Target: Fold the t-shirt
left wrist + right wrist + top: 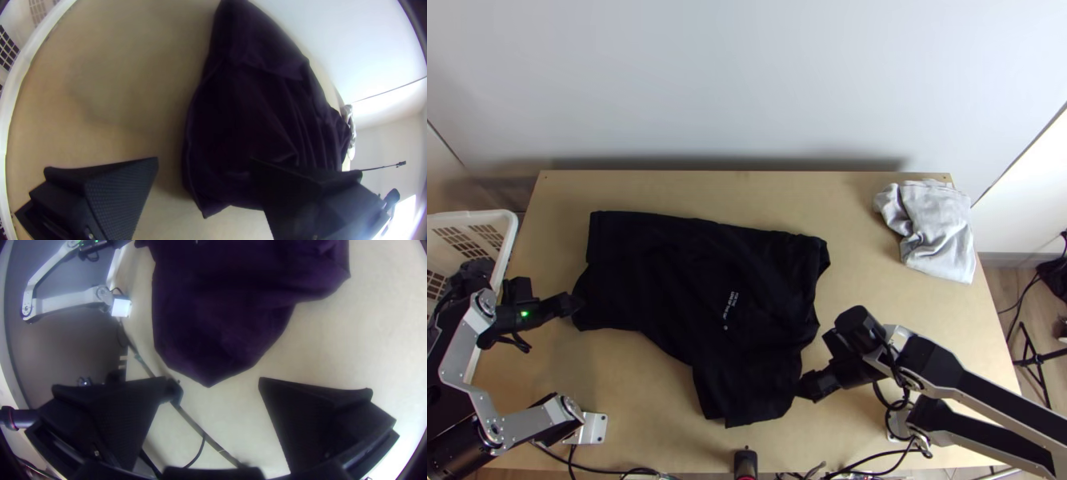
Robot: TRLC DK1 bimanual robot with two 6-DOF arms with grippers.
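Observation:
The black t-shirt (691,296) lies unevenly spread across the middle of the table, with creases and small printed text near its centre. At its left end is my left gripper (571,305), by the lower left corner. In the left wrist view my left gripper (204,162) is open, one finger over the dark cloth (249,111) and the other above bare wood. My right gripper (807,387) is beside the shirt's lower right part. The right wrist view has my right gripper (213,380) open, a corner of the shirt (213,338) pointing between its fingers.
A crumpled light grey cloth (935,232) lies at the table's back right. A white basket (507,232) stands against the left side. Cables (863,460) run along the near edge. Bare wood (867,296) shows right of the shirt.

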